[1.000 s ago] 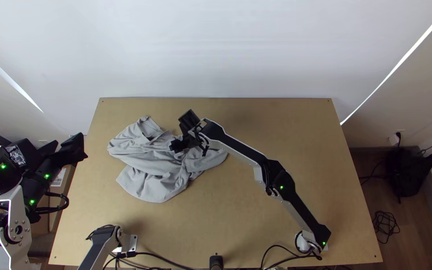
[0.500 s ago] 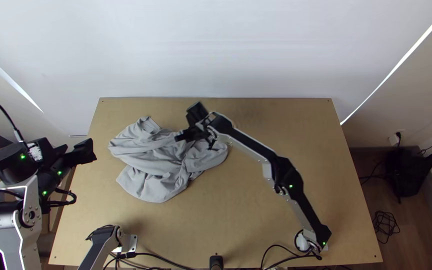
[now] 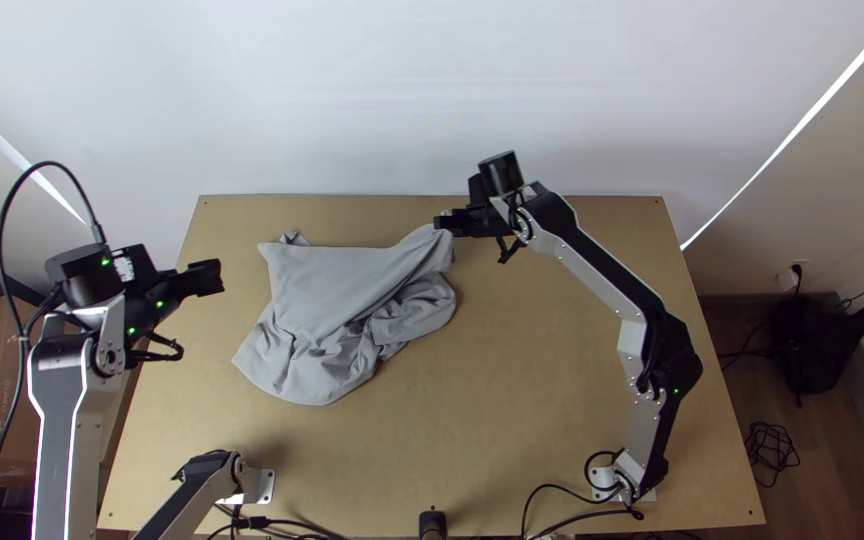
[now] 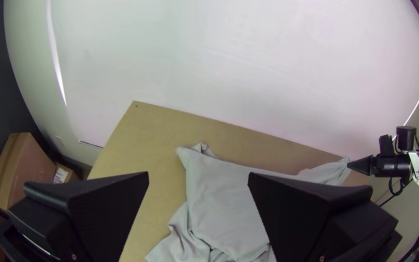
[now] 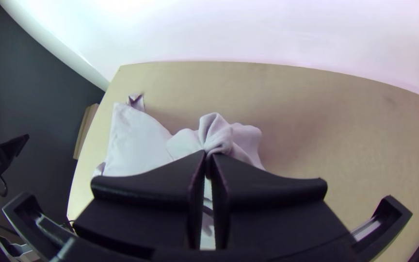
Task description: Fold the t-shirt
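Note:
The grey t-shirt (image 3: 327,295) lies bunched on the table's left half, its far part stretched toward my right gripper (image 3: 442,225) near the far edge. In the right wrist view my right gripper (image 5: 208,154) is shut on a pinched bit of the t-shirt (image 5: 139,140), raised and gathered at the fingertips. My left gripper (image 3: 220,277) is held over the table's left edge, apart from the cloth. The left wrist view has my left gripper (image 4: 199,177) open, nothing between its fingers, with the t-shirt (image 4: 224,194) beyond it.
The bare wooden table (image 3: 552,400) spreads to the right of the cloth. Cables (image 3: 297,527) run along its near edge. Cardboard boxes (image 4: 25,170) stand on the floor past the left edge, and a black bag (image 3: 810,345) lies at the right.
My right gripper has moved right and toward the far edge, drawing the t-shirt's far part with it and pulling it smoother. The left arm has moved right, over the table's left edge.

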Action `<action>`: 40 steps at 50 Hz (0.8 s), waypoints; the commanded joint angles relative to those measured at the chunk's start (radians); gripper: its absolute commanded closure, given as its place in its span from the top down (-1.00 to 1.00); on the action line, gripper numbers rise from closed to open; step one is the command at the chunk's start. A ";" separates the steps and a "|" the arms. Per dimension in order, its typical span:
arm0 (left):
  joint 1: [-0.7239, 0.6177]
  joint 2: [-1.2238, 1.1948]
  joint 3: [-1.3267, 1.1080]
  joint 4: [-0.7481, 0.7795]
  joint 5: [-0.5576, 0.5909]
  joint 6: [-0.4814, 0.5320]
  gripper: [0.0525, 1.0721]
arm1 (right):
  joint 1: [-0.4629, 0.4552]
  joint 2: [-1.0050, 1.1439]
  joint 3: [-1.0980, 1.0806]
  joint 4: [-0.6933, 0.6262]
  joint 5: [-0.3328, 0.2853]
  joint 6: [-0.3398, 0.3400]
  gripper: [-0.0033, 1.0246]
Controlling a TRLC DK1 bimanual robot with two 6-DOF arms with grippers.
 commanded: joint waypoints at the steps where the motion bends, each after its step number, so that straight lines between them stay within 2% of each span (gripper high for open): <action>1: -0.034 0.074 -0.020 0.039 0.009 -0.032 0.92 | -0.049 -0.085 -0.065 0.007 0.007 -0.020 -0.95; 17: -0.089 0.275 -0.005 0.199 0.029 -0.072 0.92 | -0.213 -0.252 -0.274 0.042 0.007 -0.024 -0.95; 30: -0.135 0.446 0.072 0.266 0.029 -0.114 0.92 | -0.340 -0.408 -0.476 0.071 0.006 -0.023 -0.95; 40: -0.188 0.549 0.087 0.343 0.029 -0.148 0.92 | -0.402 -0.526 -0.607 0.076 0.007 -0.024 -0.95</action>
